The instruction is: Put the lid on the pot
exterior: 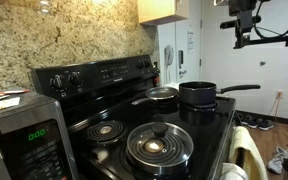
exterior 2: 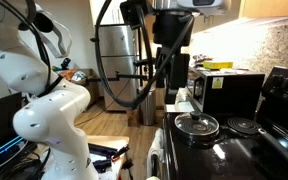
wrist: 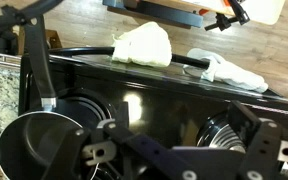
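Resting on glossy black tabletop [exterior: 210, 128], one round clear glass lid [exterior: 159, 146] with steel rim, one dark straight-sided pot [exterior: 197, 95] apart, end effector [wrist: 180, 150] spread open.

Probably the pot [wrist: 34, 150], lower left

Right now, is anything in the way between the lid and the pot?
Nothing visible. The lid lies on a front burner, the pot stands open farther back; the silvery pan sits beside the pot, off the line.
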`<state>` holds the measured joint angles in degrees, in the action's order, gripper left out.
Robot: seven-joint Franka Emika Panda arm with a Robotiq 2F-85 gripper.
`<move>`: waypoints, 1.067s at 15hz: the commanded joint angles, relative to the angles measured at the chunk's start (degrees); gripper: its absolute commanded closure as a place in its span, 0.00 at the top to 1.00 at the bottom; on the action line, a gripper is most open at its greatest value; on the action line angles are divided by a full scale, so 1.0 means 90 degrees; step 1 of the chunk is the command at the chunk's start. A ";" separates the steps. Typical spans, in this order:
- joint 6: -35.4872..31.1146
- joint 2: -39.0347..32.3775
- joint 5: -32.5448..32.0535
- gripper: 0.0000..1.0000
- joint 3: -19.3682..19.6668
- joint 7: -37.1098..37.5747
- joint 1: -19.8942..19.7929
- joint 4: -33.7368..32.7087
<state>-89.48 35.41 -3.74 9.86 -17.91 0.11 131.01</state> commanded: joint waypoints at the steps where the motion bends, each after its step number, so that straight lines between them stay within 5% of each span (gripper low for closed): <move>1: 0.0015 -0.0013 0.0023 1.00 -0.0040 -0.0024 -0.0054 -0.0018; 5: 0.0028 0.0121 0.0055 1.00 -0.0111 0.0069 -0.0039 -0.0018; 12: -0.2461 -0.0609 0.0635 1.00 -0.0285 -0.0536 0.0710 0.0630; 16: -0.3087 -0.1541 0.1311 1.00 -0.0375 -0.1122 0.1223 0.0556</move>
<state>-114.05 27.32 3.71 7.12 -22.77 9.05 137.37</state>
